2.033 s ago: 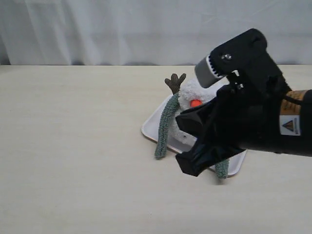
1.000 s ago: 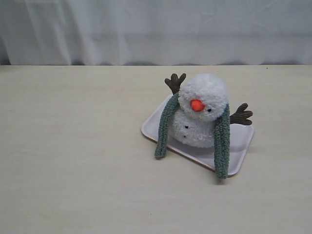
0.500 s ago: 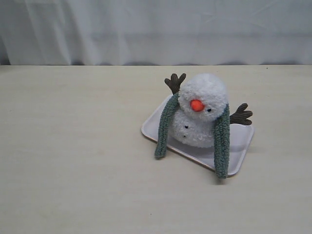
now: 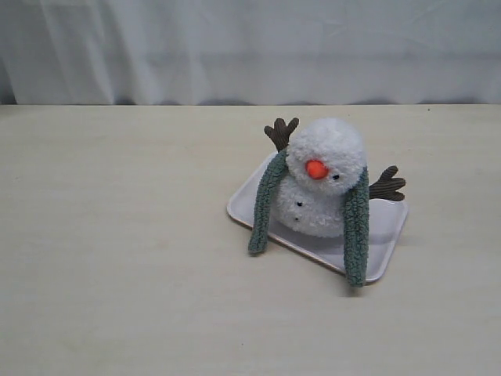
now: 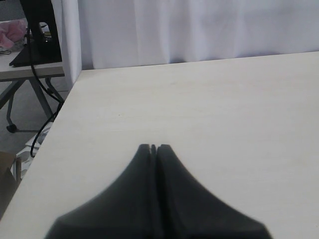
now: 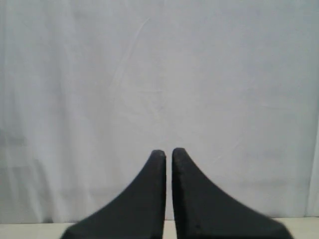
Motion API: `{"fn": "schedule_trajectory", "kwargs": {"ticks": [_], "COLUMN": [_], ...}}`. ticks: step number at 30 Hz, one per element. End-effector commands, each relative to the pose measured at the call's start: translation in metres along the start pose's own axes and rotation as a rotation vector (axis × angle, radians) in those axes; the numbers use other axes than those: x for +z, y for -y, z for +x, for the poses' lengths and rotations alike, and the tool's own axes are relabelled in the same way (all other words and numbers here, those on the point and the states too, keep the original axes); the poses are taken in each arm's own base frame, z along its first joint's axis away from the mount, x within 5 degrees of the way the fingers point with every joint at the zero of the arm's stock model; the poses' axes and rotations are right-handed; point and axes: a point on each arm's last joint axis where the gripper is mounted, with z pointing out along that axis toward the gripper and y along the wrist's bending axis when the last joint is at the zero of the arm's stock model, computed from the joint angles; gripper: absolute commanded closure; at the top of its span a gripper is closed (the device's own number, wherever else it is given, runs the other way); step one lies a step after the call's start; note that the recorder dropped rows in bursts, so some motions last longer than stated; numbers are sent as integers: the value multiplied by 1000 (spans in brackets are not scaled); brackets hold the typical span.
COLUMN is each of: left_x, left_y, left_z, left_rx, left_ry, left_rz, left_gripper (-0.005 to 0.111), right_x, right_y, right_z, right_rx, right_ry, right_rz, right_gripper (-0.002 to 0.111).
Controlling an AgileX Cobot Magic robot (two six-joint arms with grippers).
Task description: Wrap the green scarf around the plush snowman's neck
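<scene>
The plush snowman sits on a pale tray in the exterior view. The green scarf passes behind its neck and its two ends hang down the front, one on each side of the body. The left end reaches the table, and the right end drops over the tray's front rim. Neither gripper shows in the exterior view. My left gripper is shut and empty over bare tabletop. My right gripper faces the white curtain, its jaws almost touching with nothing between them.
A white curtain runs along the far edge of the table. In the left wrist view the table's edge drops off to a floor with a black stand and cables.
The right arm, which covered the snowman two seconds ago, has left the exterior view. The snowman and scarf have stayed still over the last second.
</scene>
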Motion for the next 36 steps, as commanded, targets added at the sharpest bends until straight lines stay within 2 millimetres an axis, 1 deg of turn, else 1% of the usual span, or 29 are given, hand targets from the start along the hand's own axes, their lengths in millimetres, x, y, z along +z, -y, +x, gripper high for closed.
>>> {"fn": "schedule_trajectory", "kwargs": {"ticks": [1, 4, 8, 14, 16, 23, 27, 31, 33, 36], "left_x": [0, 0, 0, 0, 0, 0, 0, 0, 0, 0], "left_y": [0, 0, 0, 0, 0, 0, 0, 0, 0, 0], "left_z": [0, 0, 0, 0, 0, 0, 0, 0, 0, 0], "left_rx": [-6, -6, -6, -6, -6, -6, -6, -6, -6, -6], "left_ry": [13, 13, 13, 13, 13, 13, 13, 13, 13, 13], "left_rz": [0, 0, 0, 0, 0, 0, 0, 0, 0, 0], "left_gripper": [107, 107, 107, 107, 107, 107, 107, 107, 107, 107], "right_x": [-5, -5, -7, -10, -12, -16, -17, -10, -5, 5], "right_y": [-4, -8, -13, -14, -14, -15, -15, -14, -13, -10], "right_z": [-1, 0, 0, -3, -8, -29, -34, -30, -24, -8], "right_rx": [-14, 19, 87, 86, 85, 80, 78, 76, 76, 81], "right_ry": [20, 20, 26, 60, 108, 357, 463, 572, 622, 666], "right_rz": [88, 89, 37, 33, 25, 0, -11, -20, -24, -25], "right_gripper": [104, 104, 104, 104, 104, 104, 104, 104, 104, 104]}}
